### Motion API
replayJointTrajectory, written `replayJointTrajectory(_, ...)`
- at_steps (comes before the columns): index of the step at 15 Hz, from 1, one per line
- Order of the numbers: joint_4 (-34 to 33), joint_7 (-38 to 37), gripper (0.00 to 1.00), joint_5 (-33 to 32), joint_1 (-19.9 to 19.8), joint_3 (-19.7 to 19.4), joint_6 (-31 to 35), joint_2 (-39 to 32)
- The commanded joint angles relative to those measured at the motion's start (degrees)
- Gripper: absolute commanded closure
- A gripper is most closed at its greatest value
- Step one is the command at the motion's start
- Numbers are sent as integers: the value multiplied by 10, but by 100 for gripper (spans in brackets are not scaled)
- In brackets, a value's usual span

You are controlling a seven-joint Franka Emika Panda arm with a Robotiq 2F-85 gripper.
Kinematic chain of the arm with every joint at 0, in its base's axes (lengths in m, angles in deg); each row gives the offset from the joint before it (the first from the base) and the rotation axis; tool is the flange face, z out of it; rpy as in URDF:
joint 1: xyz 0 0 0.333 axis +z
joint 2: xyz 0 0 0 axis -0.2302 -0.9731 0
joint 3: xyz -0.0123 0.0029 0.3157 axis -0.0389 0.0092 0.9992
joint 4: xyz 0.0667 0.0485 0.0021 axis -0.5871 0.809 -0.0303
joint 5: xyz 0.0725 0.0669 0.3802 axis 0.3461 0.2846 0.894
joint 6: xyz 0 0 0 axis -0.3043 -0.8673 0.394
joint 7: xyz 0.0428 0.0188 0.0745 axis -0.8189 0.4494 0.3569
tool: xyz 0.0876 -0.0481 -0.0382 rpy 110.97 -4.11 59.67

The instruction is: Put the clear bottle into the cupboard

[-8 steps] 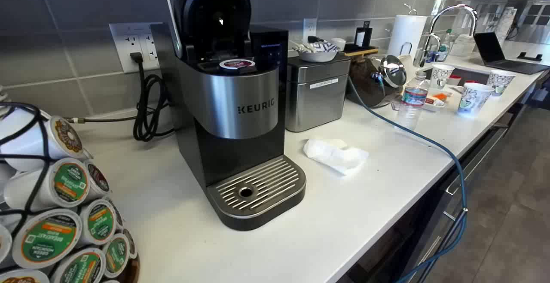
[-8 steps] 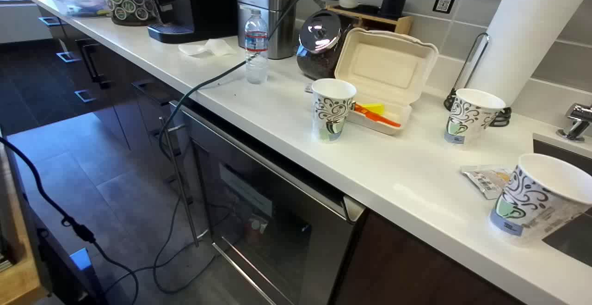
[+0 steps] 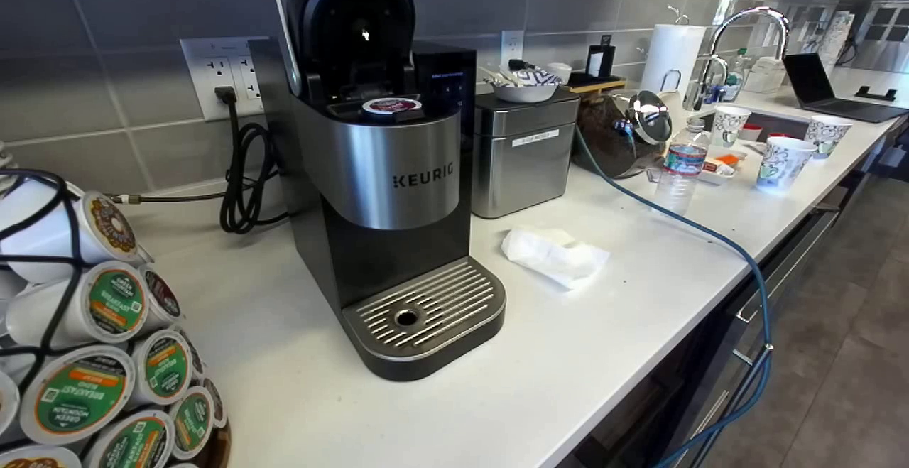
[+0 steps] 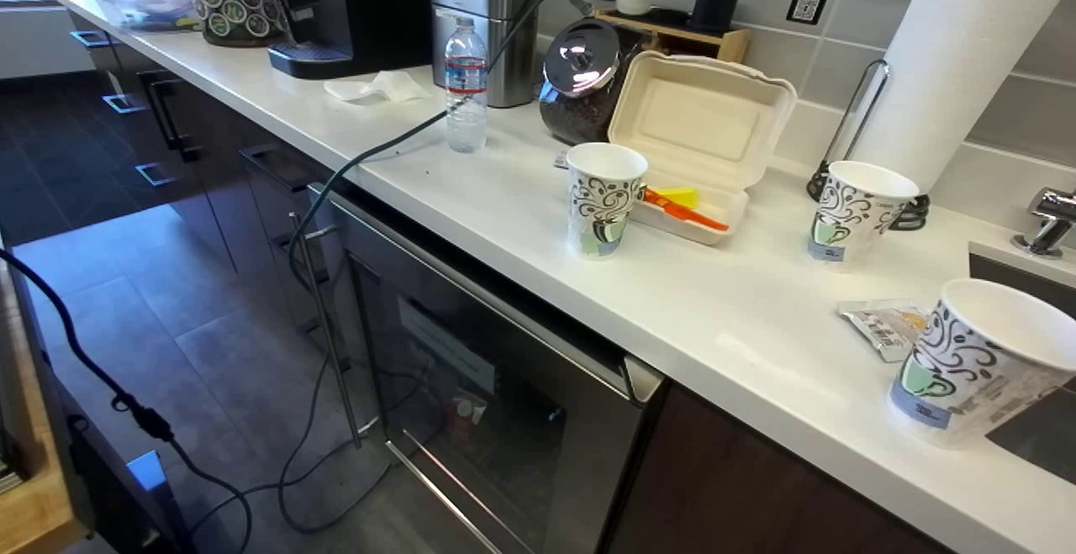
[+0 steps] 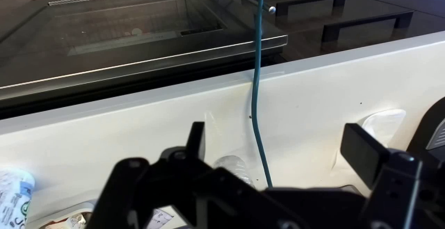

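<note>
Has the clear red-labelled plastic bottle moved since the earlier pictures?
No: in both exterior views, the bottle keeps its place relative to the boxy silver metal bin.

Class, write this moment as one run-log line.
clear plastic water bottle: upright on white countertop, not yet put away; gripper: open, empty; blue cable: draped over countertop edge

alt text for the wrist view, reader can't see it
A black gripper hangs open over a white counter, partly hiding a clear bottle. A blue cable crosses the counter's edge; white paper lies at picture right.
</note>
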Motion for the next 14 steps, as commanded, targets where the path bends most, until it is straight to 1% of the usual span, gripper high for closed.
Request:
replayJointTrajectory(1,-1,10,0,13,-21,20,-3,-5)
replayJointTrajectory(7,-1,10,0,13,-21,20,-3,-5)
replayJointTrajectory(8,10,31,0,34,-11,10,2,-2)
replayJointTrajectory(10,60,74,0,81,1,1,72,7)
replayJointTrajectory(13,139,170,0,172,25,-17,213,21)
replayJointTrajectory(14,163,208,0,218,47,-31,262,20)
